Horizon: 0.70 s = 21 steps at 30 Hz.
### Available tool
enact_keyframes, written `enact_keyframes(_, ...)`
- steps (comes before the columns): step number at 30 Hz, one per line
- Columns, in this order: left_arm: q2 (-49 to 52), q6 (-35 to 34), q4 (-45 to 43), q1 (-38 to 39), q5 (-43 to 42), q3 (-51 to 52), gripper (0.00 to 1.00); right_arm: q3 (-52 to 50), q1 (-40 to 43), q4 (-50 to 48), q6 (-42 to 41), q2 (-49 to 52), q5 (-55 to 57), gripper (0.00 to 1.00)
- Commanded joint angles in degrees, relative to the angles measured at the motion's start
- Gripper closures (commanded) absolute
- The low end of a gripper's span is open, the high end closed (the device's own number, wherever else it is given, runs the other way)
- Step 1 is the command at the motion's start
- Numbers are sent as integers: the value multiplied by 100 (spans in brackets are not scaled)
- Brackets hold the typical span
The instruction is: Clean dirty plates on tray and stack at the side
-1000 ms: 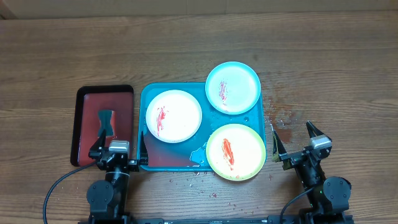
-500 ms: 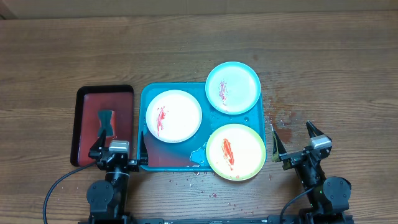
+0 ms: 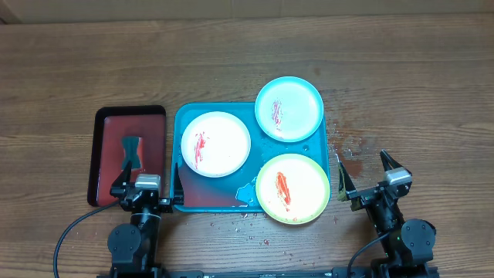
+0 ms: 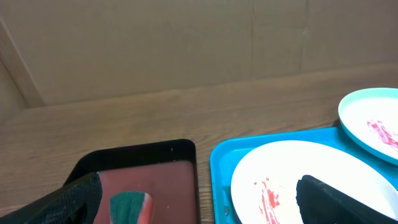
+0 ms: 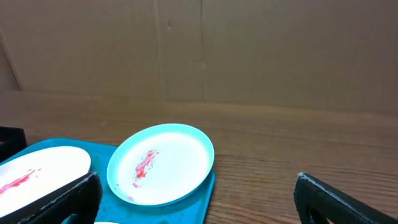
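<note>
Overhead, plates: white round plastic plate (image 3: 216,144), light blue plate (image 3: 289,108), yellow-green plate (image 3: 292,188), all lying sauce-smeared on turquoise rectangular plastic tray (image 3: 187,117).
Left gripper (image 3: 147,184): gaping, empty.
Right gripper (image 3: 363,171): gaping, empty.
Progress: cleaning and stacking all waiting.

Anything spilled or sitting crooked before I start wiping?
Yes. The yellow-green plate overhangs the near right rim of the tray, and the light blue plate overhangs its far rim. Wet-looking splatter with reddish specks dots the table right of the tray.
</note>
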<state>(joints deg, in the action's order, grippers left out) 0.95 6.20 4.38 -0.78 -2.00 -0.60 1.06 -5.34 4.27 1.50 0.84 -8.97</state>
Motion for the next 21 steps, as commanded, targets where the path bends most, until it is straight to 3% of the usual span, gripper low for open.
enact_keyframes(1, -70, 68, -13, 9, -83, 33, 0, -61, -28, -33, 22, -68, 35, 0)
enact_keyframes(21, -70, -195, -101, 9, -450, -22, 0, 7, -28, -31, 4, -68, -177, 0)
